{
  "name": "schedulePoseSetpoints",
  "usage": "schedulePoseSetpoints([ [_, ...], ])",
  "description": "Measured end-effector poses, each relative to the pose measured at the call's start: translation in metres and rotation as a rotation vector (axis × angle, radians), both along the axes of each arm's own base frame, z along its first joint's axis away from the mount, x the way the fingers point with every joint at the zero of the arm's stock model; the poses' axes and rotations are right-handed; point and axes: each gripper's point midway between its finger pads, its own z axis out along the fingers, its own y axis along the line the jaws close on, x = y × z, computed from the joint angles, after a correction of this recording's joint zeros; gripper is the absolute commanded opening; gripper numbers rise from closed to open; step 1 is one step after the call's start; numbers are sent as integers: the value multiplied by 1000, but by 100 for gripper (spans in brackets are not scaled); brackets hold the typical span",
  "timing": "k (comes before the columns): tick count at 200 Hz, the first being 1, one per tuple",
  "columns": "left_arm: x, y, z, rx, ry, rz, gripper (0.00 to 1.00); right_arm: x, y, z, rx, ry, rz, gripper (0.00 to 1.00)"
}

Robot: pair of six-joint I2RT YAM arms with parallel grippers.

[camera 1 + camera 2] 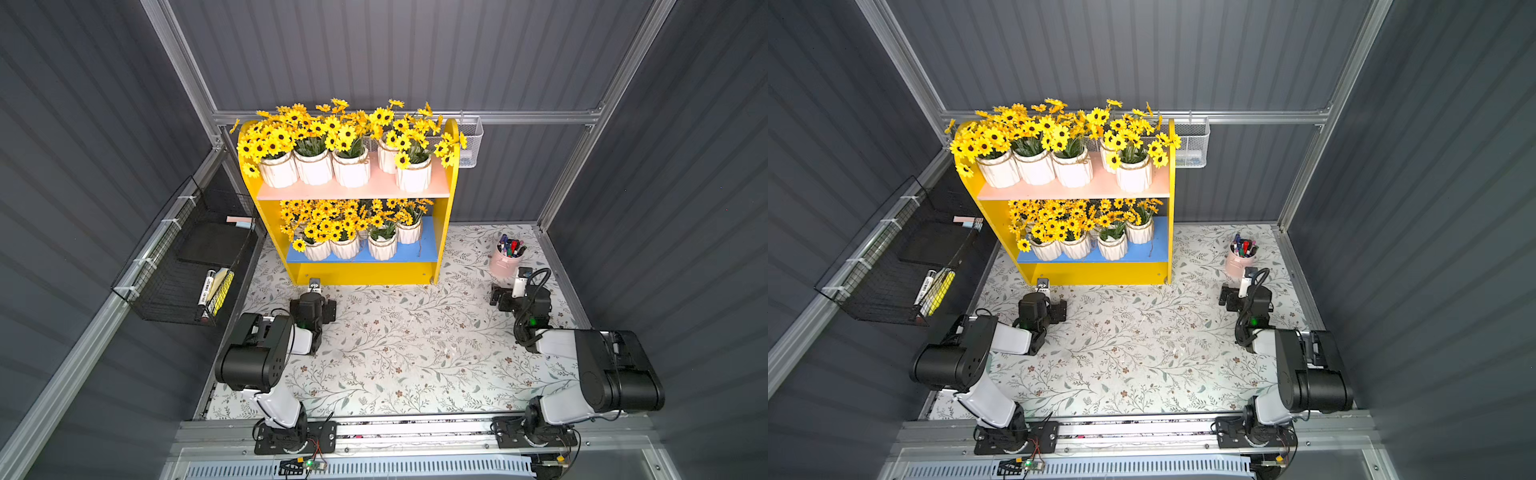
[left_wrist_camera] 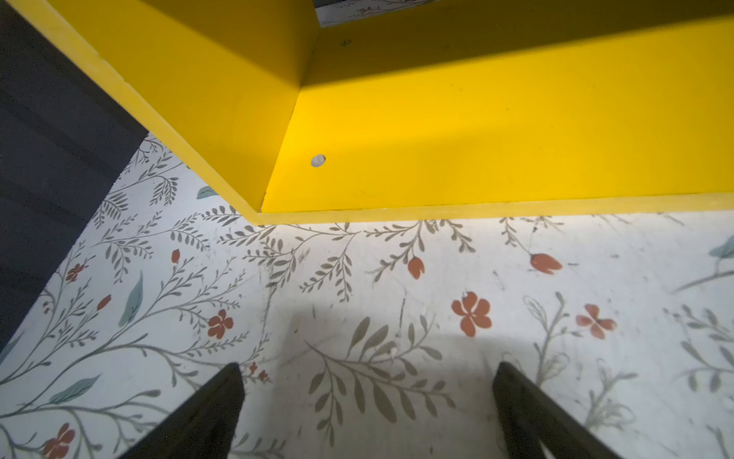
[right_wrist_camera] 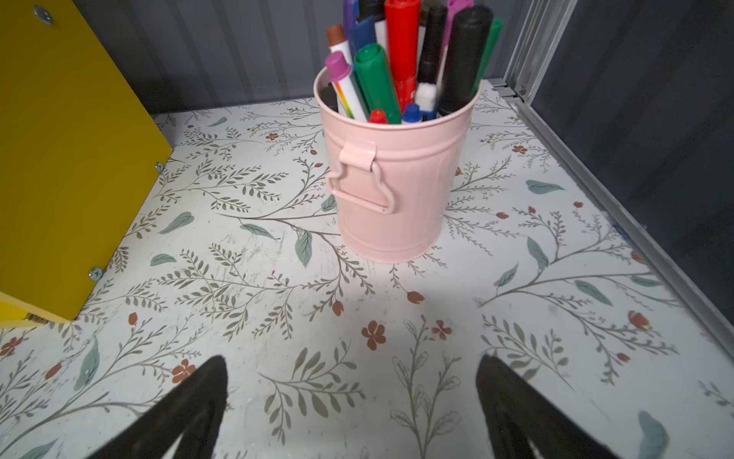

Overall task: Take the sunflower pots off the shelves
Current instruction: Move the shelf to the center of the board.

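The yellow shelves [image 1: 365, 272] stand at the back of the floral table in both top views. Several sunflower pots [image 1: 351, 168], white and ribbed with twine at the rim, line the pink upper board. Several more sunflower pots [image 1: 382, 247] sit on the blue lower board under a mass of yellow blooms. My left gripper [image 2: 369, 367] is open and empty, low over the table just in front of the shelves' [image 2: 476, 139] left base corner. My right gripper [image 3: 353, 359] is open and empty too, facing the pink cup of pens [image 3: 391, 190], with the shelves' side panel [image 3: 59, 159] off to one side.
A white mesh basket [image 1: 469, 141] hangs on the back rail beside the shelves. On the left wall hangs a black wire basket [image 1: 187, 266] with markers in it. The pink cup [image 1: 505, 259] stands at the table's back right, near the right arm [image 1: 536, 307]. Grey walls close in the table.
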Motion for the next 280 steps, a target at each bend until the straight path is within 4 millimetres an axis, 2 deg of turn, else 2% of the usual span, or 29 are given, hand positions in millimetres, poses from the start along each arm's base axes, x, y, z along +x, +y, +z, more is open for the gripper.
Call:
schedulePoseSetpoints([
  [252, -1, 0, -1, -1, 6, -2, 99, 0, 0, 0, 0, 0, 0, 99],
  [280, -4, 1, 5, 6, 27, 0, 99, 0, 0, 0, -3, 2, -2, 99],
])
